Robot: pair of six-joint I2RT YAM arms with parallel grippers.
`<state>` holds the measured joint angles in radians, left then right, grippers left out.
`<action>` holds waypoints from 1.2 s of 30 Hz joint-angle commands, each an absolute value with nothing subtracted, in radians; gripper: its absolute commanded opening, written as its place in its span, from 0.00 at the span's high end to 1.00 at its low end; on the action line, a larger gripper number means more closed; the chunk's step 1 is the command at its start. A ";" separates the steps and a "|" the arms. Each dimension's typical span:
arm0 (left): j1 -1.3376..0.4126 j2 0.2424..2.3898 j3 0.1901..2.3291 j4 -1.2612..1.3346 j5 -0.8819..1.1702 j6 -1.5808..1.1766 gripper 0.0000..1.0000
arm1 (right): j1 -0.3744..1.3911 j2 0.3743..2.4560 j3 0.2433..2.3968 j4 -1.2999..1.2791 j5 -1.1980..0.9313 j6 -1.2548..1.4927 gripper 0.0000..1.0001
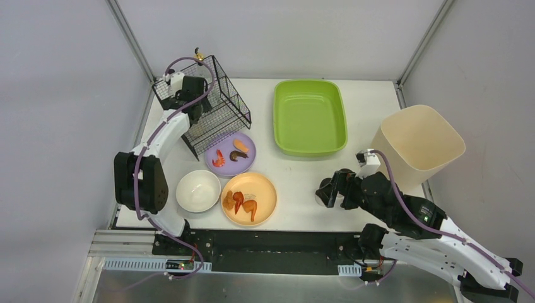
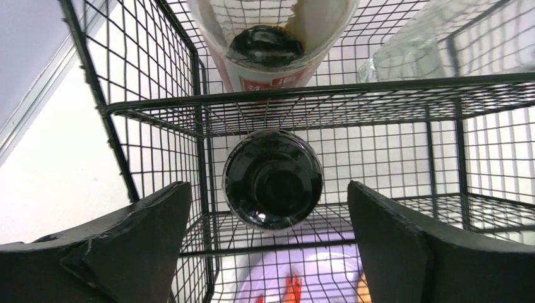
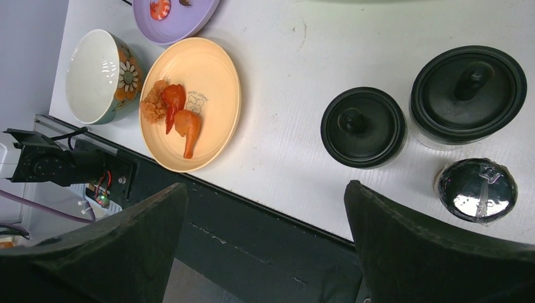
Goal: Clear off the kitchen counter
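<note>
Black fingers (image 2: 145,221) of the left gripper (image 2: 268,189) stand spread wide inside a black wire basket (image 1: 214,107) at the far left of the kitchen counter (image 1: 303,183), the white matte tabletop. Between them, touching neither, sits a dark round container (image 2: 272,180), seen end-on. The right gripper (image 3: 263,189) is likewise spread and holds nothing; it hovers over the counter's near edge.

Hazards:
- Wire mesh closely surrounds the left fingers. A sideways exit is likely to snag a rung and drag or tip the basket.
- The dark container may not be firmly seated; a nudge could topple it.
- Two black-lidded jars (image 3: 364,126) and a small glossy dark-capped bottle (image 3: 476,189) stand near the near edge. A low sweep by the right arm could push them off.
- Tilting either plate spills food.

Containers:
- Basket: the dark container, plus a white paper cup (image 2: 271,38) with dark contents beyond a wire partition.
- Lime-green rectangular plastic tray (image 1: 309,117): nothing inside.
- Tall beige plastic bin (image 1: 419,145): no contents visible.
- Round purple plate (image 1: 227,169): a shrimp and two other pieces.
- Round orange plate (image 1: 265,189): several reddish food pieces.
- White ceramic bowl (image 1: 198,190): nothing inside.
</note>
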<state>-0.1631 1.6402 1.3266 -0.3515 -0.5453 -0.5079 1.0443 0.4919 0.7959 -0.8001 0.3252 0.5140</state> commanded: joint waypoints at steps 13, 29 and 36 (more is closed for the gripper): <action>-0.355 1.335 1.351 -0.477 -0.466 -0.384 0.01 | 1.049 0.520 0.856 -0.836 0.421 0.512 0.01; -0.745 1.281 1.298 -0.463 -0.163 -0.343 0.01 | 1.049 0.561 1.006 -1.029 0.686 0.619 0.01; -0.943 1.362 1.297 -0.411 -0.089 -0.309 0.01 | 1.049 0.537 1.055 -1.131 0.782 0.661 0.01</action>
<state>-0.8494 1.3140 1.2961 -0.4515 -0.1619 -0.3473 1.0443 0.5529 1.0126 -1.0515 0.6876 0.6212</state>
